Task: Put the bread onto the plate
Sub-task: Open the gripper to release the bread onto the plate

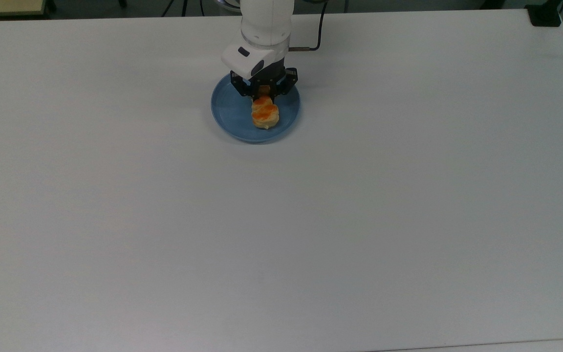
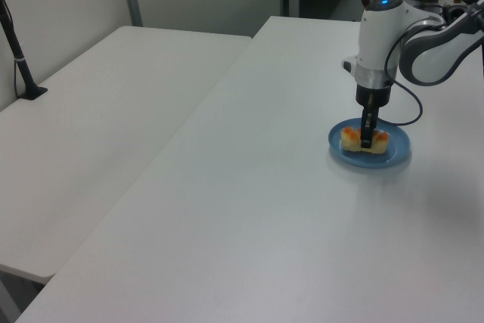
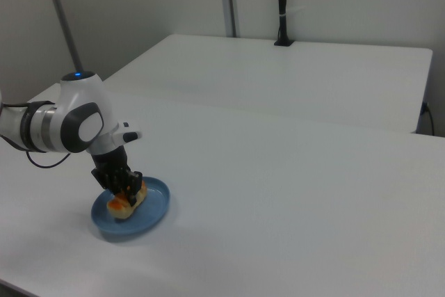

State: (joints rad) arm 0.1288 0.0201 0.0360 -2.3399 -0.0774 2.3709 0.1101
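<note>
Bread [image 1: 265, 113] lies inside the plate [image 1: 232, 111], toward the 3 o'clock half of the dish in the top view, glazed bumps up. Gripper [image 1: 263, 96] stands straight down over the loaf's middle, jaws closed on the bread. In the left view the bread [image 2: 364, 140] sits low in the plate [image 2: 396, 154] with the gripper [image 2: 367, 140] across its middle. Plate rests on the white desk [image 1: 281, 220], near 12 o'clock in the top view.
</note>
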